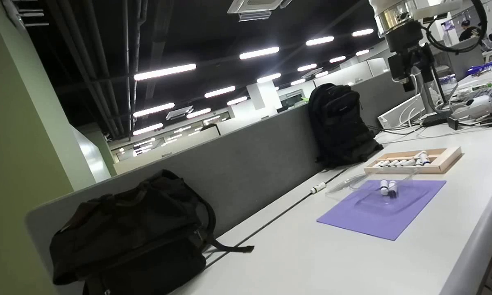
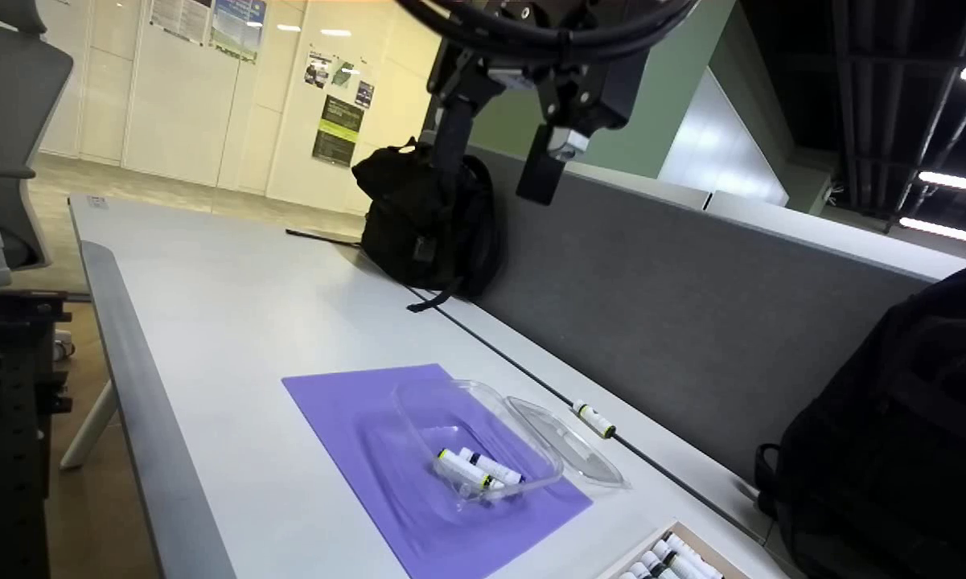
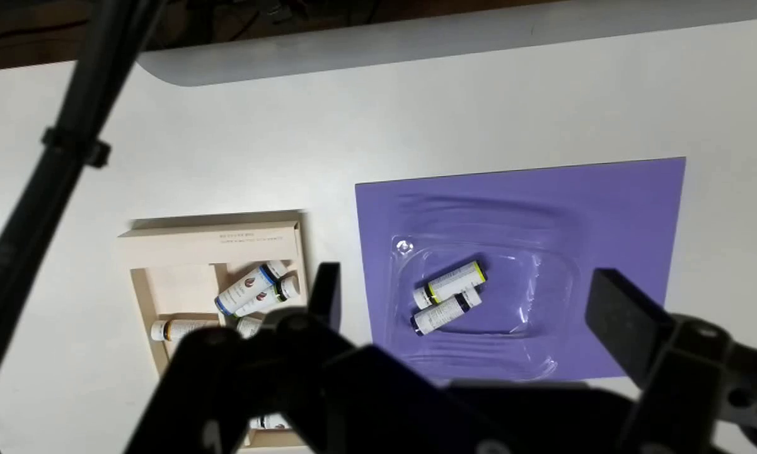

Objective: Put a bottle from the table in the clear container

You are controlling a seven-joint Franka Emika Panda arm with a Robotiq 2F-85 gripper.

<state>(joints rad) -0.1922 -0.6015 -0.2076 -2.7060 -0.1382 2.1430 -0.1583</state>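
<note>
A white bottle with a yellow band lies alone on the pale table, across the dark groove near the partition; this bottle shows in both exterior views (image 1: pixel 318 188) (image 2: pixel 593 420). It is out of the wrist view. The clear container (image 2: pixel 559 466) stands on a purple sheet; the container also shows in the wrist view (image 3: pixel 570 296). Two white bottles lie inside it, one with yellow bands (image 3: pixel 457 282) and one with dark bands (image 3: pixel 442 316), touching. My gripper (image 3: pixel 476 309) is open and empty, high above the container. The gripper also shows in both exterior views (image 1: pixel 418 80) (image 2: pixel 495 161).
A clear lid (image 2: pixel 567 442) lies beside the container, towards the partition. A wooden box (image 3: pixel 208 246) with several bottles stands next to the purple sheet (image 3: pixel 630 208). Two black backpacks (image 1: pixel 135 229) (image 1: pixel 340 123) rest against the grey partition (image 1: pixel 266 155).
</note>
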